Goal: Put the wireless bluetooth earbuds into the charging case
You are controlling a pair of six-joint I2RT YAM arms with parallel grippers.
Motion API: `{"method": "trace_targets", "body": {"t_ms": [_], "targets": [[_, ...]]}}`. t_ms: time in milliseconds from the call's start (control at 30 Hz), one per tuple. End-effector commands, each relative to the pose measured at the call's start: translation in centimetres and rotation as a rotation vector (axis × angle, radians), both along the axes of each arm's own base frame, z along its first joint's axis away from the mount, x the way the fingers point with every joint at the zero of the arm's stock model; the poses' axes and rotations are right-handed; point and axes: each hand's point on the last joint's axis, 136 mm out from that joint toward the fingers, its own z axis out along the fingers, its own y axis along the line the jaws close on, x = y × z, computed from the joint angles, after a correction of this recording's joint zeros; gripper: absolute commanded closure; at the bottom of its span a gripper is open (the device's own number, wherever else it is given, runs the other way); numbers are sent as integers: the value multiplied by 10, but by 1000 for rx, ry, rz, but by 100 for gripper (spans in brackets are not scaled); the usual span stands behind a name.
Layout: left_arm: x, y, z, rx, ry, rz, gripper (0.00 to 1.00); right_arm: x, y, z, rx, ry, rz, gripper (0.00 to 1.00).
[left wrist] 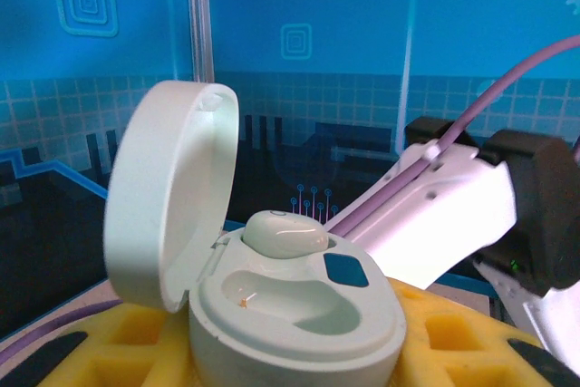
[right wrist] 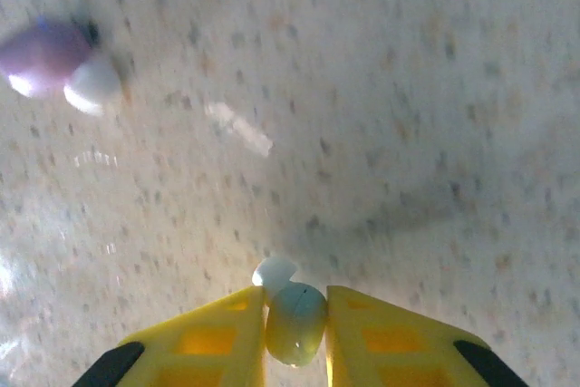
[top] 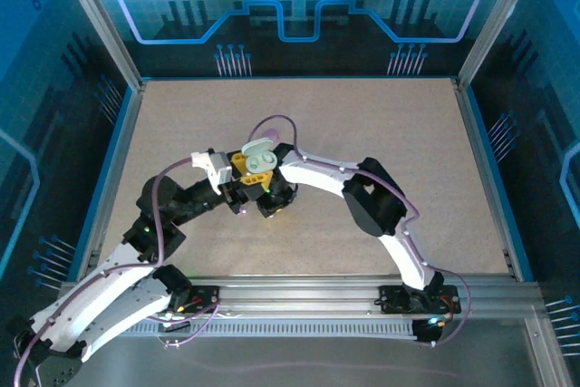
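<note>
My left gripper is shut on the base of a mint green charging case, with a yellow finger on each side. The case lid stands open at the left. One mint earbud sits in the far slot; the near slot holds nothing. From above, the case is held over the table's middle. My right gripper points down at the table, shut on a second mint earbud whose pale tip pokes out past the fingertips. Seen from overhead, the right gripper is just in front of the case.
A purple earbud with a white tip lies on the speckled table, far left of my right gripper. My right arm crosses close behind the case. Blue walls ring the table; open surface lies to the right and back.
</note>
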Motion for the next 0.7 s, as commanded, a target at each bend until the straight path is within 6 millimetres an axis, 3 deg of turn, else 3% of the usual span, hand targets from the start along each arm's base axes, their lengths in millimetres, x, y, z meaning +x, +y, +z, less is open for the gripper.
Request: {"method": "trace_targets", "body": {"t_ms": [0,367,467,667], "targets": [[-1,1,16,-28,-42,5,75,-11,-20,23,17,-29,23,77],[0,-2,17,-34,-37,-8,75,-40,-115,9,-74,72,7,76],[0,-3,18,-34,-35,-13,75,-39,-127,3,-88,90,-19,76],[-1,-4,18,-32,-30,-20,75,-32,-131,-10,-130,97,-19,75]]}}
